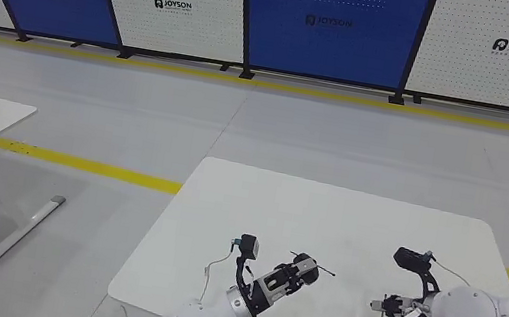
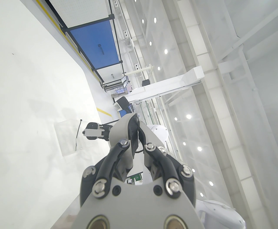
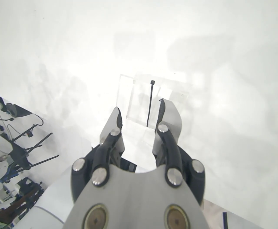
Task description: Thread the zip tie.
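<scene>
On the clear plate [image 3: 173, 89] at the table's [image 1: 327, 211] front lies the zip tie [image 3: 150, 102], straight and unthreaded. Your right gripper [image 3: 140, 106] hangs over it, jaws wide and empty. The left gripper [image 2: 136, 123] is closed, on what I cannot tell. Pickup looks like the step in hand, so you'll need to close squarely on the strap.

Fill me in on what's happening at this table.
The right tool is open, poised over a black zip tie that lies straight and unthreaded on a clear plate on the white table; it is not gripped. The left tool is shut, off to the side above the table. The top view shows a thin black strip at its tip; whether it holds that is unclear.
</scene>
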`<action>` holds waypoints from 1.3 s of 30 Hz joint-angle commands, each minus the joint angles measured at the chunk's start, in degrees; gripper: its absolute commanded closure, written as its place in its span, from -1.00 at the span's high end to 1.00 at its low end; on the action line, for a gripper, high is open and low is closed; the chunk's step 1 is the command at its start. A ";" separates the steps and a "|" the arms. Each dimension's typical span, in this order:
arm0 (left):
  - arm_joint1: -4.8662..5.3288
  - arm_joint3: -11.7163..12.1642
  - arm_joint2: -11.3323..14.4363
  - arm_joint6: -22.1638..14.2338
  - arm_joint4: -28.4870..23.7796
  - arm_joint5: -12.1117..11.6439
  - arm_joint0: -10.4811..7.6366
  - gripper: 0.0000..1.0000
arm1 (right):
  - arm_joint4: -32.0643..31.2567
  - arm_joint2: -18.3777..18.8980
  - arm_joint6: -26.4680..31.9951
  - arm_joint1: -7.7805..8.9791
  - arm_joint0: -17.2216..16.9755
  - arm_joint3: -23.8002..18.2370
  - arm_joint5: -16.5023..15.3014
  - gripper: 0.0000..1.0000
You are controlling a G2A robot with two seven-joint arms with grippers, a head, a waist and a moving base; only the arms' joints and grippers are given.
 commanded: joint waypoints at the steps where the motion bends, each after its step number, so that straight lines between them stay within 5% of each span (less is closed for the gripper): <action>1: 0.00 0.00 0.00 0.00 0.00 0.00 0.00 -1.00 | -1.16 -0.40 0.65 -0.58 0.53 0.84 0.00 -0.40; 18: 0.00 0.00 0.00 0.00 0.00 0.00 0.00 -1.00 | -7.23 -2.58 3.27 -5.88 3.87 8.00 0.00 -0.52; 23: 0.00 0.00 0.00 0.00 0.00 0.00 0.00 -1.00 | -8.40 -2.37 3.27 -6.89 3.90 8.83 0.00 -0.66; 27: 0.00 0.00 0.00 0.00 0.00 0.00 0.00 -1.00 | -9.26 -1.96 3.27 -7.52 3.63 9.09 0.00 -1.00; 32: 0.00 0.00 0.00 0.00 0.00 0.00 0.00 -1.00 | -11.54 -0.21 3.27 -7.98 2.17 7.44 0.00 -1.00; 39: 0.00 0.00 0.00 0.00 0.00 0.00 0.00 -1.00 | -13.59 4.83 3.27 -7.92 -3.59 -0.64 0.00 -1.00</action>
